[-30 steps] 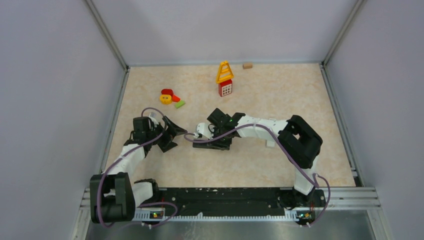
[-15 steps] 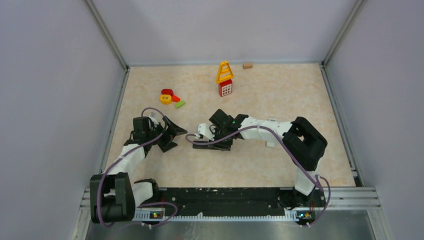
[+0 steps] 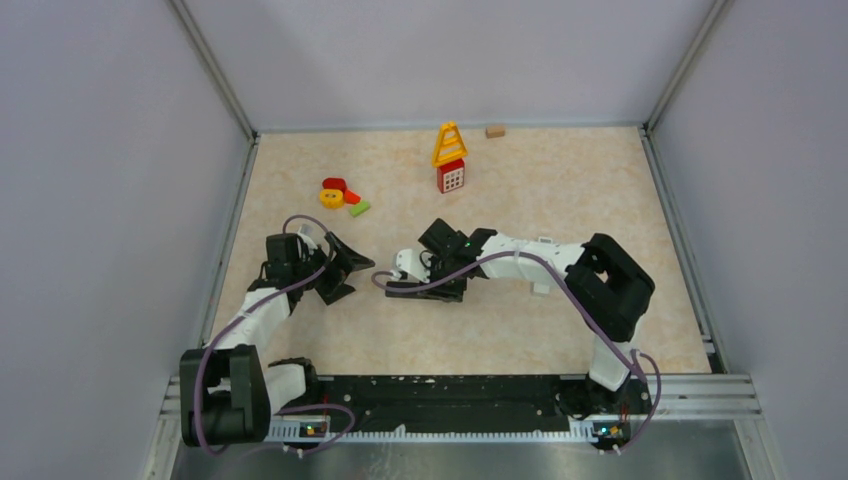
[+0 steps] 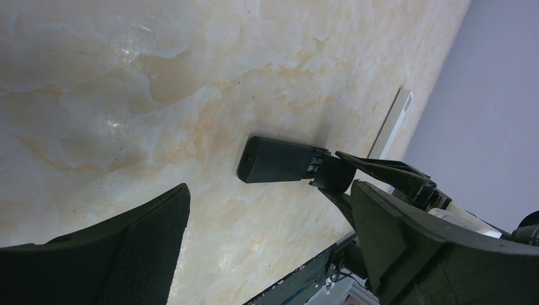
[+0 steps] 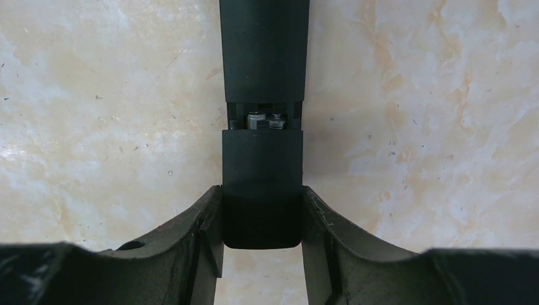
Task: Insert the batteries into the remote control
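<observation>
Beige tabletop: right claw grips remote, batteries inside; left claw spread.

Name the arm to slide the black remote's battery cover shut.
Right. The right gripper clamps the cover end of the slim black plastic remote control, silvery batteries showing in the gap; the left gripper hangs open.

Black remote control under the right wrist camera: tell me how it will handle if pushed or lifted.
The black slab-shaped remote control looks stiff and lies flat on the marbled table, so it should slide, not roll. A gap exposing silvery battery ends suggests its near section may shift under the right tool.
</observation>
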`<act>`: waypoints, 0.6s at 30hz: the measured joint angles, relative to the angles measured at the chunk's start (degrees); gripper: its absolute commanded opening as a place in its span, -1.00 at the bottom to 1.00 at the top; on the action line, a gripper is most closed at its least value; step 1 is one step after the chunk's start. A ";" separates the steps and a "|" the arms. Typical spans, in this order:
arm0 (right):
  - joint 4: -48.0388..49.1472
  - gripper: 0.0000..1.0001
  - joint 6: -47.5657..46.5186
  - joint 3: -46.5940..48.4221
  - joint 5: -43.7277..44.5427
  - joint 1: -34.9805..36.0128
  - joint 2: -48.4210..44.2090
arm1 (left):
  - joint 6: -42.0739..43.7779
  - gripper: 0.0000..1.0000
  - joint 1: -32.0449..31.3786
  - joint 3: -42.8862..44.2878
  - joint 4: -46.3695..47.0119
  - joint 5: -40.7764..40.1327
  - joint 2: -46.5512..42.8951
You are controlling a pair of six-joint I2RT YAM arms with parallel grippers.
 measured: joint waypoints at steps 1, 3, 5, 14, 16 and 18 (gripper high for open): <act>-0.11 -0.46 -0.13 0.00 0.00 0.02 0.00 | 0.00 0.97 0.00 0.00 0.02 0.00 0.00; -0.28 -0.45 -0.39 0.02 0.02 0.13 0.09 | 0.00 0.97 0.00 0.00 0.02 0.02 0.00; -0.44 -0.45 -0.42 0.04 0.02 0.24 0.22 | 0.02 0.98 0.00 0.00 0.02 0.04 0.00; -0.61 -0.43 -0.39 1.66 0.52 0.63 2.05 | 0.02 0.97 0.11 0.00 0.02 0.17 0.00; -0.44 -0.43 -0.37 2.05 0.79 0.63 2.51 | 0.09 0.97 0.11 0.00 0.02 0.17 0.00; -0.52 -0.42 -0.37 2.40 1.05 0.63 2.86 | 0.20 0.97 0.11 0.00 0.02 0.17 0.00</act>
